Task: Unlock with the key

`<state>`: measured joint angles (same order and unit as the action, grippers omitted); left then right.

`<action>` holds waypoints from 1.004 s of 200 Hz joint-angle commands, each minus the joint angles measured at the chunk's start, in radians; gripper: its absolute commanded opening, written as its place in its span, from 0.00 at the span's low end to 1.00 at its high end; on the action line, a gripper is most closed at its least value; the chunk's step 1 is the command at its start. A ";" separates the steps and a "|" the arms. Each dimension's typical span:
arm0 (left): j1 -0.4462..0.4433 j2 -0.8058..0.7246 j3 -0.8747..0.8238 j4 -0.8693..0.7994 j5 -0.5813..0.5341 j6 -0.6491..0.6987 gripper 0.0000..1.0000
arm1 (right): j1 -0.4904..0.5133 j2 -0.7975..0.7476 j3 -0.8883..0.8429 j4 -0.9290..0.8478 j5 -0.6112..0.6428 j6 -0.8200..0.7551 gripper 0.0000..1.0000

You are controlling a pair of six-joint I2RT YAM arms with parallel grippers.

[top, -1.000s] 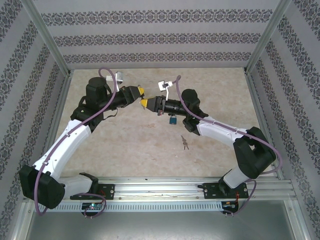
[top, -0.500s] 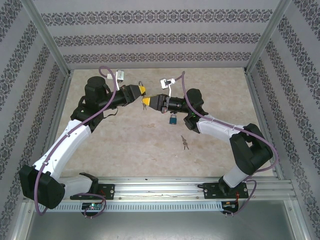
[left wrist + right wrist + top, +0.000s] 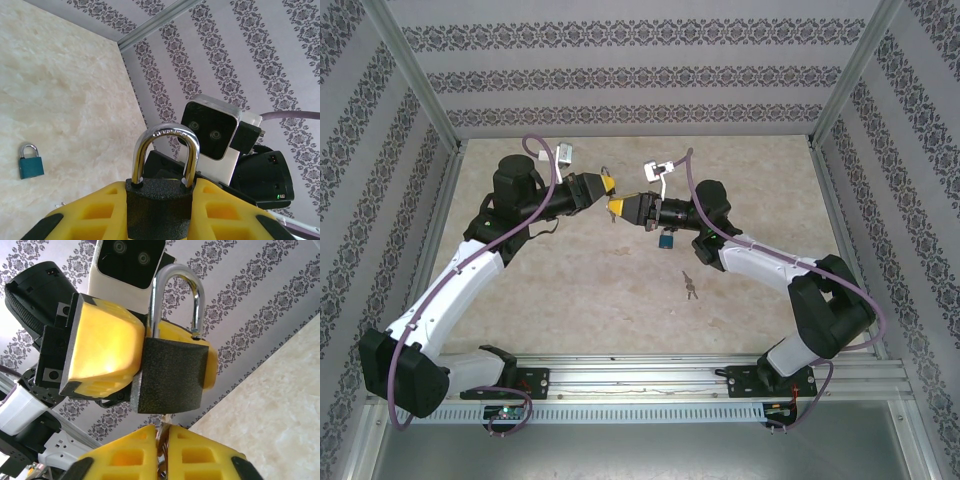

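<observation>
Left tool (image 3: 160,215) grips the black metal padlock with a silver loop (image 3: 172,372), up in the air. Right tool (image 3: 162,432), pinching the small silver key (image 3: 161,455), is still under it. I think the key is already in.

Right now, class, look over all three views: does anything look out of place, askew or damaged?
Nothing is damaged or spilled. The black padlock is clamped in the left gripper, with the key in the right gripper meeting its base. The only strays are a teal padlock and small keys lying loose on the table.
</observation>
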<state>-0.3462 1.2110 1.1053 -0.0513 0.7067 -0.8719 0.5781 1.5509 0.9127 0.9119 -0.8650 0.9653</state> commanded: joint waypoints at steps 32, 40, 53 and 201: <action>-0.005 -0.016 0.013 -0.039 -0.012 0.009 0.14 | 0.028 -0.174 -0.025 -0.453 0.271 -0.395 0.41; -0.002 -0.014 0.012 -0.036 -0.012 0.003 0.14 | 0.040 -0.205 -0.036 -0.493 0.328 -0.436 0.43; -0.002 -0.013 0.008 -0.022 -0.012 -0.013 0.15 | 0.063 -0.244 -0.066 -0.505 0.418 -0.487 0.47; 0.000 0.004 -0.007 0.052 0.043 -0.109 0.16 | 0.308 -0.175 -0.249 0.210 0.880 -0.878 0.56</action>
<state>-0.3470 1.2121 1.1053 -0.0776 0.7105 -0.9535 0.8753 1.3674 0.6762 0.9466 -0.0433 0.1608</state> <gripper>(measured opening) 0.257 0.557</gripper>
